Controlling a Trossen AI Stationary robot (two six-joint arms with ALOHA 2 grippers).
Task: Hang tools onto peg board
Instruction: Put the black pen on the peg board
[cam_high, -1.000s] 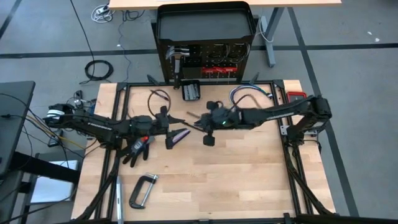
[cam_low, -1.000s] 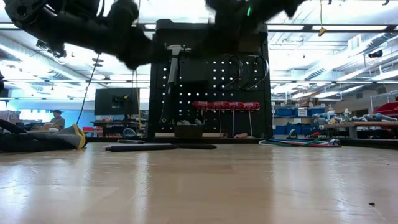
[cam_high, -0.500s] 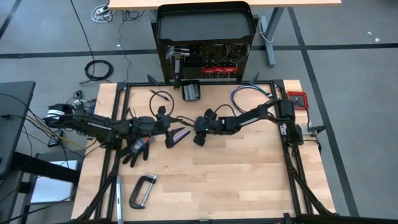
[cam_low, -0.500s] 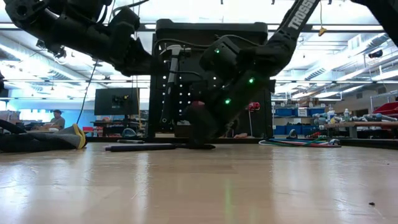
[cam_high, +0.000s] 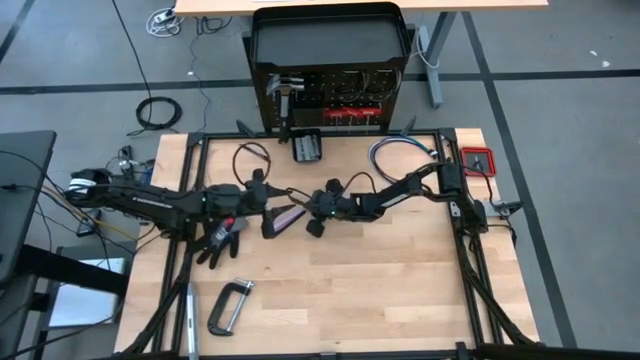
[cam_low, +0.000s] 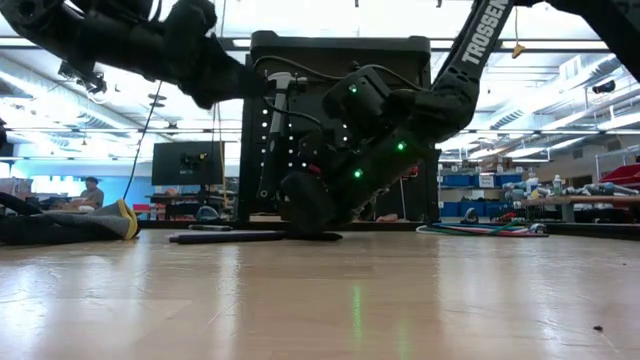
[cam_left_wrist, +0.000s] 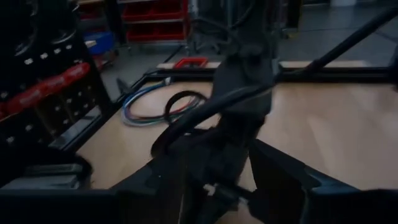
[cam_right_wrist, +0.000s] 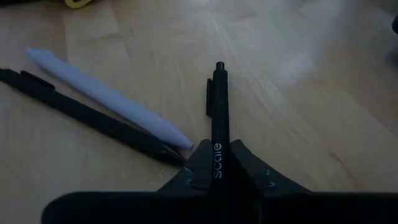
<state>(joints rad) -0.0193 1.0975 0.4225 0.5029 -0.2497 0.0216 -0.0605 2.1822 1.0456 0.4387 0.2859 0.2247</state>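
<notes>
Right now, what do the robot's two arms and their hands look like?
Both arms are dark, slim and jointed. The right arm bears white TROSSEN lettering, with small green lights glowing near its wrist. The right hand has two dark, blunt fingers. The left arm has white lettering along it and cables at its base; the left hand has two wide, dark fingers.

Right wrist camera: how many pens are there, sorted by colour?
Black: 2, the held black pen in the right gripper and the loose black pen on the table.
White: 1, the white pen.
Total: 3.
</notes>
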